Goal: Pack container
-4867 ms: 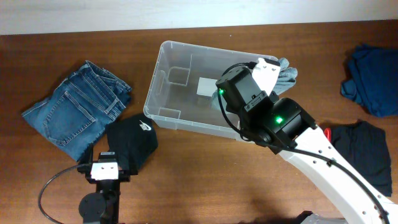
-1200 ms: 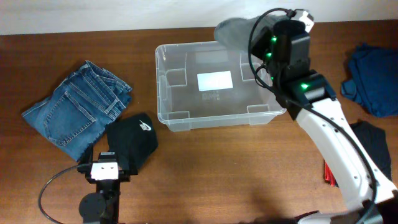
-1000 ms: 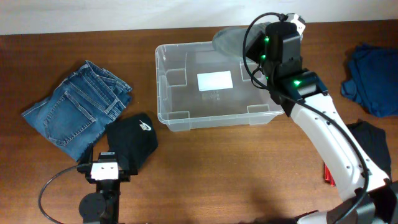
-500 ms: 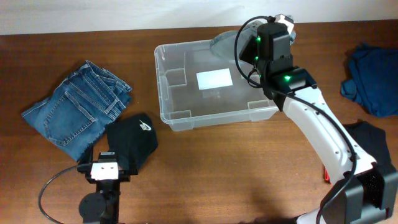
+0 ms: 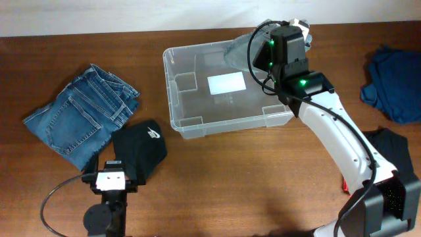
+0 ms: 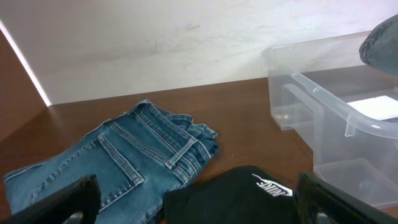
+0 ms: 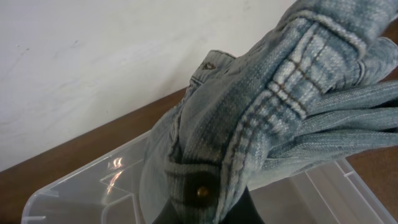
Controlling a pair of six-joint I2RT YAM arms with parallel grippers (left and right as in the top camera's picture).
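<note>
The container is a clear plastic bin with a white label on its base, at the table's middle back. It also shows in the left wrist view and the right wrist view. My right gripper is shut on light grey-blue jeans and holds them over the bin's far right corner; the jeans fill the right wrist view and hide the fingers. My left gripper is open and empty, low at the front left, over a black Nike garment.
Folded blue jeans lie at the left, the black Nike garment beside them. A dark blue garment lies at the far right, a black garment below it, and a red object near the right arm.
My right gripper carried the light jeans toward the back and lower, from over the bin's right end to over its far right corner. The bin now lies square to the table. The left arm stayed still.
</note>
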